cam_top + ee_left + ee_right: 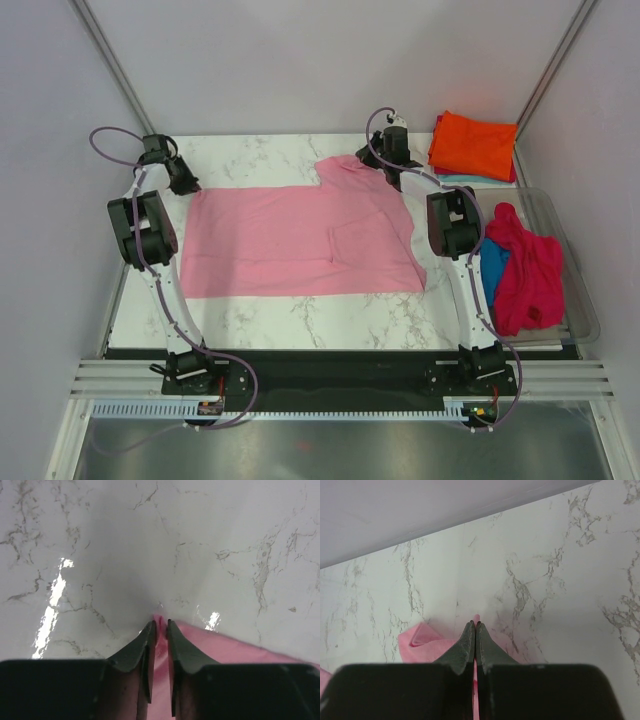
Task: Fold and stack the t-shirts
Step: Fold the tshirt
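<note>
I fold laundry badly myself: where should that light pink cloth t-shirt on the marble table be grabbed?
At the two ends of its far edge, coming down from above. The light pink cloth t-shirt lies spread flat on the white marble table, so only its edge can be pinched; the left hand and right hand are there.

Bright, even light; white glare streaks the marble table (52, 600); soft shadows.

Nothing to read here — the light pink t-shirt (290, 245) is plain, so is the orange t-shirt (475, 143), and the marble table (300, 315) carries only grey veining — no lettering anywhere.
</note>
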You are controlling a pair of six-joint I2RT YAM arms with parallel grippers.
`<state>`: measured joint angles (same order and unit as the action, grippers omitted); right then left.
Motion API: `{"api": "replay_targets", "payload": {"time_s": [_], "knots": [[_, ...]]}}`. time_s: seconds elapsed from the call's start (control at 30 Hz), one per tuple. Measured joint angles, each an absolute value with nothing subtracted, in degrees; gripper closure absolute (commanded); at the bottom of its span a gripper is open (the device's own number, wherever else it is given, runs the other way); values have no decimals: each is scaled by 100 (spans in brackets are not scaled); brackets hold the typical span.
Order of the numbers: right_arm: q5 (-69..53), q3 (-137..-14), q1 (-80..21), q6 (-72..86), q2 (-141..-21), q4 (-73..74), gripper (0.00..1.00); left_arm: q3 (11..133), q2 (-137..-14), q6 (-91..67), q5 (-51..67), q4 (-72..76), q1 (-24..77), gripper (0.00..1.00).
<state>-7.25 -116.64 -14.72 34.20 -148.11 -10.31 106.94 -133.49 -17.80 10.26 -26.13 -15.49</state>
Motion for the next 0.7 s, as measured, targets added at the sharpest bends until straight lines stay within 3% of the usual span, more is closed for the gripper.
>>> {"api": "replay_targets", "payload": {"time_s": [0.13,0.43,0.7], "knots": [[-727,-11662,-1472,3430,-14811,-1028,100,10694,-13349,-1741,1070,-2615,-1522,98],[-967,-11651,-1450,3354,-14798,-1039,100,10600,-13279,-1730,963,-2652,-1525,98],[-1498,-10318,-1444,2823,-13618,-1367,100,9699,-12320,-1831,923,-2792,-1525,98]]}}
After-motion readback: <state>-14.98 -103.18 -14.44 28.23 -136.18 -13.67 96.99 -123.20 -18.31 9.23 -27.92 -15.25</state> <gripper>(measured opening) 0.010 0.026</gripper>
